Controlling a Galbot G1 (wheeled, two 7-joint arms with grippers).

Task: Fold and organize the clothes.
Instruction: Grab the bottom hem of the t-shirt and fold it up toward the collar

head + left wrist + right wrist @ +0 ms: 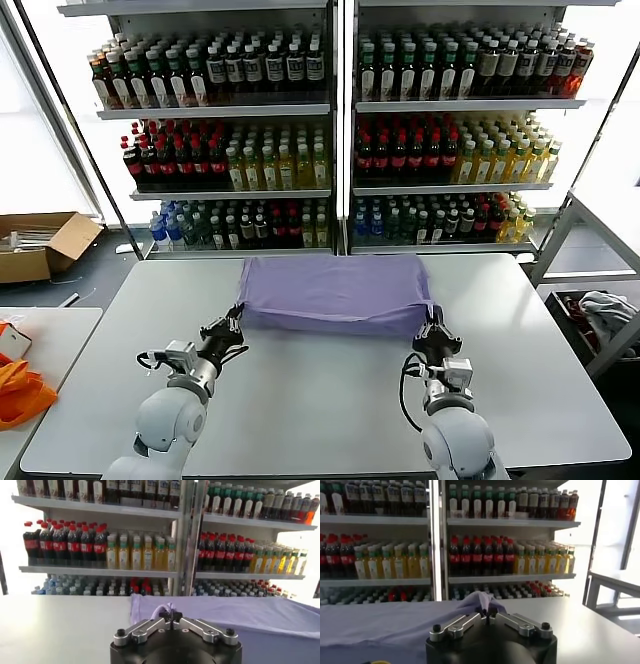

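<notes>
Lavender T-shirt (337, 293) lies mid-table (300, 400), already folded once. My left gripper (234, 322) and right gripper (433, 322) each pinch a near corner of it. Next fold, I judge, needs both lifting evenly toward the shirt's far edge.

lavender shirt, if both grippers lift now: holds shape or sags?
Likely sags: the lavender shirt is soft cloth, puckering where the left gripper and right gripper, both shut, pinch its near corners. Probably light; it looks thin. The unheld middle would likely droop.
</notes>
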